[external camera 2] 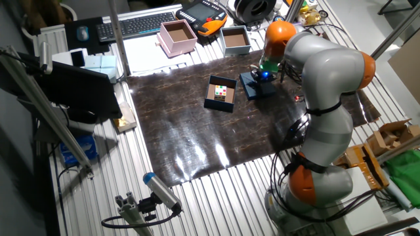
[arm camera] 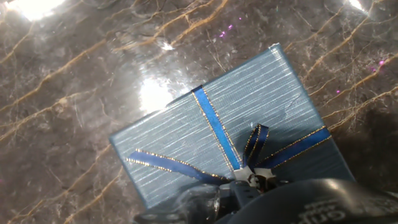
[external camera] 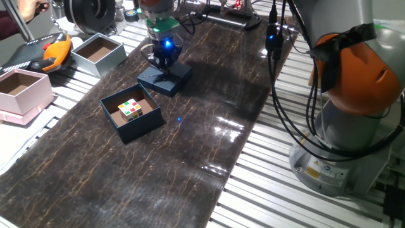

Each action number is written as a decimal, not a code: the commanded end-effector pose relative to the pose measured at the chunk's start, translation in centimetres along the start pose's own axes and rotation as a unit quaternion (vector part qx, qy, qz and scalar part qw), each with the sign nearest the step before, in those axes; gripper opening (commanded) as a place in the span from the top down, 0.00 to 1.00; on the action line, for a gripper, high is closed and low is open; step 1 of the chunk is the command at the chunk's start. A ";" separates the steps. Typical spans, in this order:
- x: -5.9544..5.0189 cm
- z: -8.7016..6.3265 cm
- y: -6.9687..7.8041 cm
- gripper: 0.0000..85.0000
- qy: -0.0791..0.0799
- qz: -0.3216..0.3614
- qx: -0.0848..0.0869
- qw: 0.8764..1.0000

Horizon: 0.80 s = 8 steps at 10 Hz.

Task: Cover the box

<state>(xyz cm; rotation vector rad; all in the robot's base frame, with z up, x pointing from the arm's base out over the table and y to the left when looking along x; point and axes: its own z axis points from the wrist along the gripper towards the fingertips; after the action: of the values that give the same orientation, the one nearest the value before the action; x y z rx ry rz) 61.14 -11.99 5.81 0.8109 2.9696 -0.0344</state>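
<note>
The navy box (external camera: pixel 143 126) stands open on the dark mat, with a Rubik's cube (external camera: pixel 132 109) inside; it also shows in the other fixed view (external camera 2: pixel 220 103). Its navy lid (external camera: pixel 173 82) lies flat on the mat just behind and to the right of the box, apart from it. In the hand view the lid (arm camera: pixel 217 124) lies low in the frame, its blue ribbon bow (arm camera: pixel 252 168) facing up. My gripper (external camera: pixel 164 63) is right down over the lid, lit blue. One dark finger (arm camera: pixel 311 202) shows beside the bow. The jaws are shut.
A pale pink box (external camera: pixel 22 92) and a grey box with a brown inside (external camera: pixel 98 54) stand at the left off the mat. An orange hand-held controller (external camera: pixel 54 54) lies near them. My arm's base (external camera: pixel 354 126) and cables are at the right.
</note>
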 end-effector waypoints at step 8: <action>0.3 -2.9 0.5 0.99 -0.006 -0.010 0.010 1.000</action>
<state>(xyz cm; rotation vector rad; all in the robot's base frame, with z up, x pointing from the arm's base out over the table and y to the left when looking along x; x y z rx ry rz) 60.94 -11.29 8.67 0.7798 2.9702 -0.0713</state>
